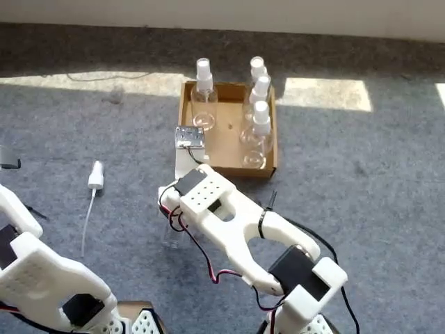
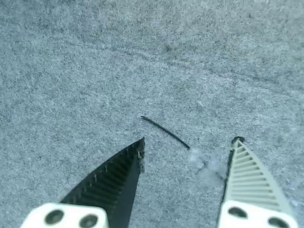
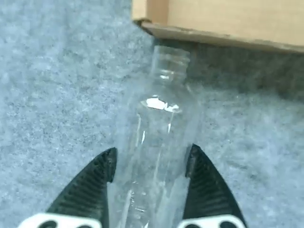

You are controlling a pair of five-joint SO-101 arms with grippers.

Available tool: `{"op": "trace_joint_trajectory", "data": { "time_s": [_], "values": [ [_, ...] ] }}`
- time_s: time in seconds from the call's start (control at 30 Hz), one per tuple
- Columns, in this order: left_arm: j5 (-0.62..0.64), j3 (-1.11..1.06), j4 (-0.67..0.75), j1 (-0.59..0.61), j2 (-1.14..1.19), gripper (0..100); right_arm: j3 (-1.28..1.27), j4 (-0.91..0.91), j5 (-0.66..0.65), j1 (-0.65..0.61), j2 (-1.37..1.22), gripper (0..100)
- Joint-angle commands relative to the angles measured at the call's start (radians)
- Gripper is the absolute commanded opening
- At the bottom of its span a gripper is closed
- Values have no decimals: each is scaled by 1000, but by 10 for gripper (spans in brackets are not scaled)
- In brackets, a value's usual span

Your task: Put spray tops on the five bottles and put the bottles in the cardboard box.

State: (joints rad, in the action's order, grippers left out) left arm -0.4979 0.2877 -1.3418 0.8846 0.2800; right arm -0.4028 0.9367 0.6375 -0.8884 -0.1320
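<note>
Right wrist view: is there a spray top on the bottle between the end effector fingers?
No, the bottle ends in a bare threaded neck.

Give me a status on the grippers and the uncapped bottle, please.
Left gripper open over carpet. Right gripper shut on uncapped bottle near cardboard box. Spray top lies apart.

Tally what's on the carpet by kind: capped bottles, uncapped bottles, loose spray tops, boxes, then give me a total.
Capped bottles: 4
Uncapped bottle: 1
Loose spray top: 1
Box: 1
Total: 7
</note>
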Motion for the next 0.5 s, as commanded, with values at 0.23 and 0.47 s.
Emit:
{"op": "trace_joint_trajectory", "data": {
  "time_s": [0.23,0.47],
  "values": [
    [-5,58,14,-4,-25,267,-97,174,-293,-150,205,4],
    [-5,59,8,-13,-25,267,-97,478,-829,76,615,4]
  ]
}}
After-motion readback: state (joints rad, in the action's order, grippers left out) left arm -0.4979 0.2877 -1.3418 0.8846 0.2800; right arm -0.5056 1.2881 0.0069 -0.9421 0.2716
